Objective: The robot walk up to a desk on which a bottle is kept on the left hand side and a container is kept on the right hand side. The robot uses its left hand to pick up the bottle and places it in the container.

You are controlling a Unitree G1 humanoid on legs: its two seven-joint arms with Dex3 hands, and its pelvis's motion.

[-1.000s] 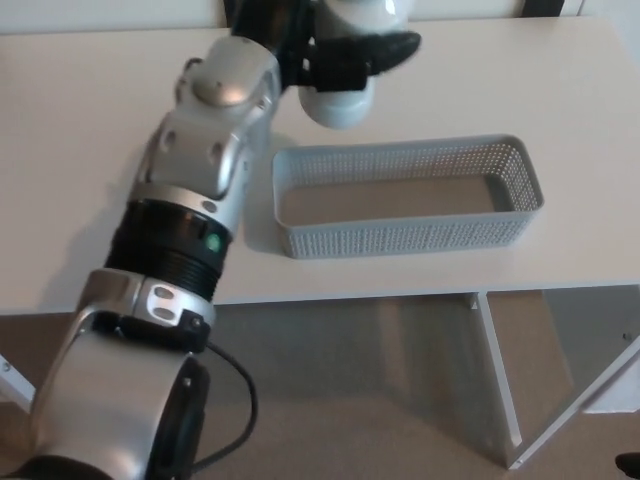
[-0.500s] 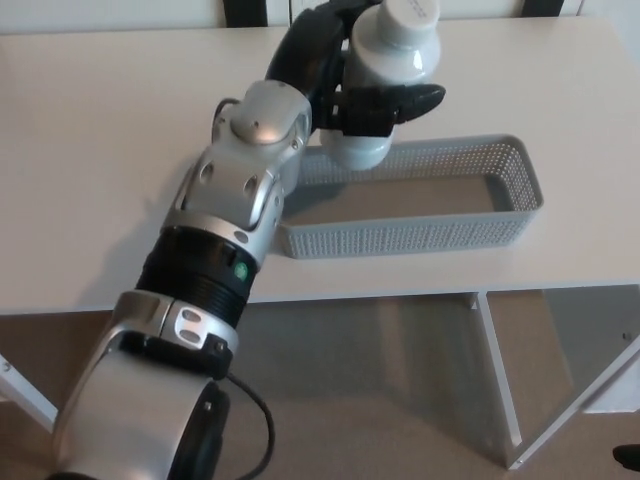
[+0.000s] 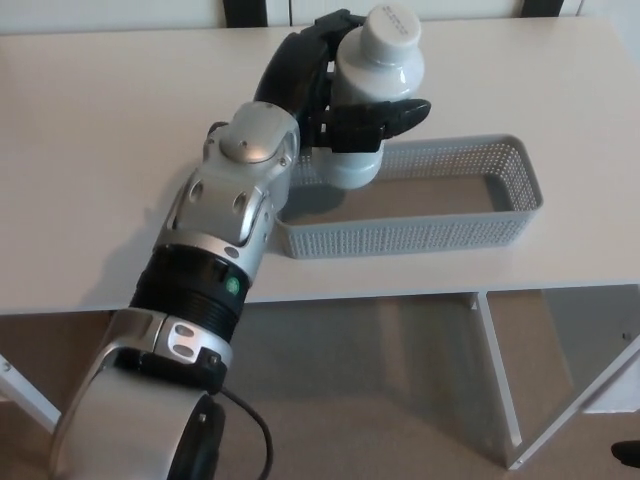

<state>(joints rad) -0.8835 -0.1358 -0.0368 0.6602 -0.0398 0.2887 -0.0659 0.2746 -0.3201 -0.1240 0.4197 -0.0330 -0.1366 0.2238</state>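
Head view: 1 white bottle (image 3: pixel 372 95) with a white cap (cap tilted toward the upper right) is held above the left end of the grey perforated container (image 3: pixel 515 195). Its lower end is still clear of the container floor. The left hand (image 3: pixel 340 105) is clenched around the bottle's middle, with 1 black finger (image 3: pixel 385 118) laid across the front of the bottle and the rest of the hand behind it. The silver left arm (image 3: pixel 225 215) runs from the lower left of the frame up to the hand, crossing the container's left corner. The container lies on the white desk (image 3: pixel 100 140), near its front edge, toward the right side. Beige floor (image 3: pixel 400 390) shows below the desk.
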